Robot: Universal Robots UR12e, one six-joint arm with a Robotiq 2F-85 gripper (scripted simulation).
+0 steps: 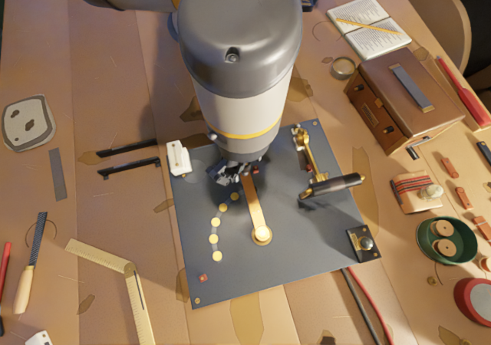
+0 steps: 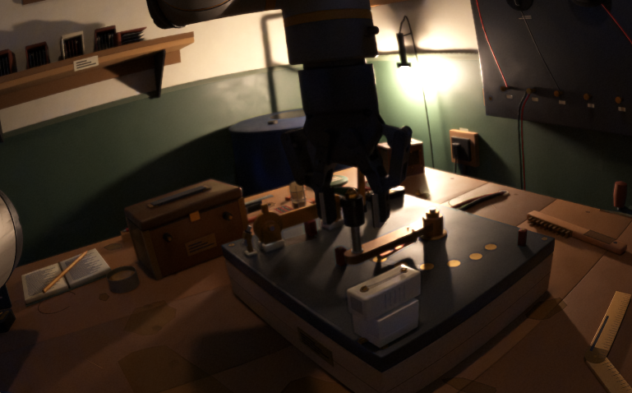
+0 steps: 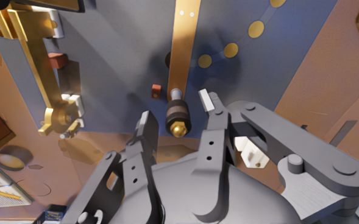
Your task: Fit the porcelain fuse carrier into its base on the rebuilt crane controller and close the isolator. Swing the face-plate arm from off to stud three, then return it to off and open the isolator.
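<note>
The white porcelain fuse carrier [image 1: 178, 158] [image 2: 384, 287] sits on its base at the corner of the grey controller panel [image 1: 265, 210]. The brass face-plate arm [image 1: 252, 202] [image 3: 182, 45] runs from its pivot [image 1: 261, 234] to an upright dark knob [image 2: 354, 210] [image 3: 177, 114], resting beside a small red stop [image 3: 155, 91] and short of the curved row of brass studs [image 1: 216, 228]. The isolator's brass blade [image 1: 310, 157] with its dark handle [image 1: 335, 184] lies down along the panel. My gripper [image 3: 175, 111] [image 2: 352, 207] straddles the arm's knob and is open, holding nothing.
The arm's own body hides the panel's far edge from above. A brown wooden box [image 1: 402, 96] stands right of the panel, and a brass push button [image 1: 364, 243] sits at its near right corner. Two black bars [image 1: 127, 157], a file [image 1: 27, 262] and a folding rule [image 1: 119, 290] lie left.
</note>
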